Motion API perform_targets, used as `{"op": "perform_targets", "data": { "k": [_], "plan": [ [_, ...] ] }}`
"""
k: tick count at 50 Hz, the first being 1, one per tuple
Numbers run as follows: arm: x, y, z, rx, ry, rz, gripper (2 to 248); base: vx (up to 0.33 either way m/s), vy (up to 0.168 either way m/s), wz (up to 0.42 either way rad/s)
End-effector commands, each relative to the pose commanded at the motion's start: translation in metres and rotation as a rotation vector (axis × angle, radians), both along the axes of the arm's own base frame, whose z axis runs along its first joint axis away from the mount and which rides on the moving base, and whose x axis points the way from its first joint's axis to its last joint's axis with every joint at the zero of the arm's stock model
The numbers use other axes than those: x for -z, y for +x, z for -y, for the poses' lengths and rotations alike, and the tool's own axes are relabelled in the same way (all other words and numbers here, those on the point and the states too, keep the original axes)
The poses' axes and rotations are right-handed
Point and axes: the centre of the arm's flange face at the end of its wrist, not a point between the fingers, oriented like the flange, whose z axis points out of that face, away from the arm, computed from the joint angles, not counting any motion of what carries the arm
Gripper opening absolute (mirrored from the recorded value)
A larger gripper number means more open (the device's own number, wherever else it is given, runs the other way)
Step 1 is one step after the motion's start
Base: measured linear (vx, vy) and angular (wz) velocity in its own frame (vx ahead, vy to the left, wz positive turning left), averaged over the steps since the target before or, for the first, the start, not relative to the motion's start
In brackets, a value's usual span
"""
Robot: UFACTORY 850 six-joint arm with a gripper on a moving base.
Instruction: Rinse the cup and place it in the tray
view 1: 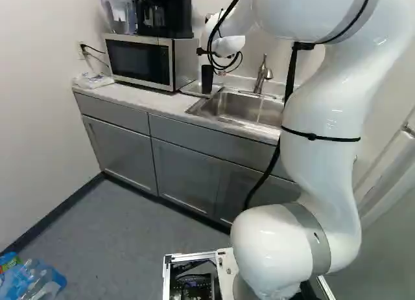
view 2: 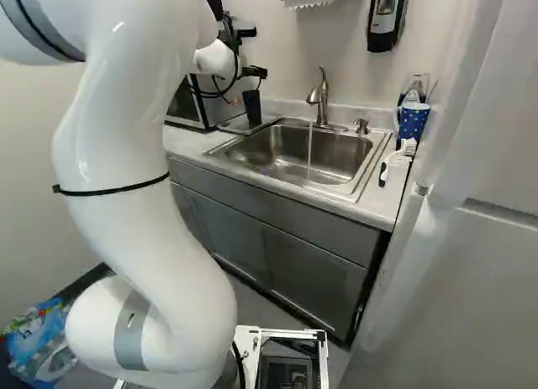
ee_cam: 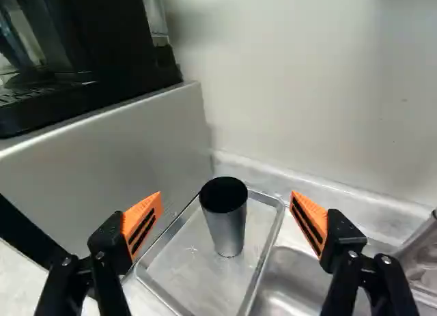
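We have our gripper (view 2: 254, 71) released, its 2 fingers wide apart. Ahead, the tumbler (ee_cam: 227, 220) stands upright in the metal tray (ee_cam: 270, 244), beside our microwave (view 1: 136, 60). Water runs from the faucet (view 2: 321, 99).

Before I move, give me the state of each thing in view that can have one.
Gripper: open, a finger to either side of the cup, touching neither.
Cup: upright, mouth up, standing in the tray.
Tray: flat beside the sink, bearing the cup.
Faucet: running, a thin stream falling into the sink.
Microwave: door shut.
Cabinet doors: shut.
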Motion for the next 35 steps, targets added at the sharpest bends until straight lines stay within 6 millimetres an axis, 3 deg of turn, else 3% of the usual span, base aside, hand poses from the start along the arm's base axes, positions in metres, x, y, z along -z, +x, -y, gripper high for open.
{"op": "perform_targets", "data": {
  "k": [21,35],
  "plan": [
    [-0.003,-0.043,0.009,0.012,0.0,-0.012,247,0.0,0.0,0.0],
    [-0.005,-0.062,0.025,0.039,0.0,-0.012,247,0.0,0.0,0.0]
  ]
}}
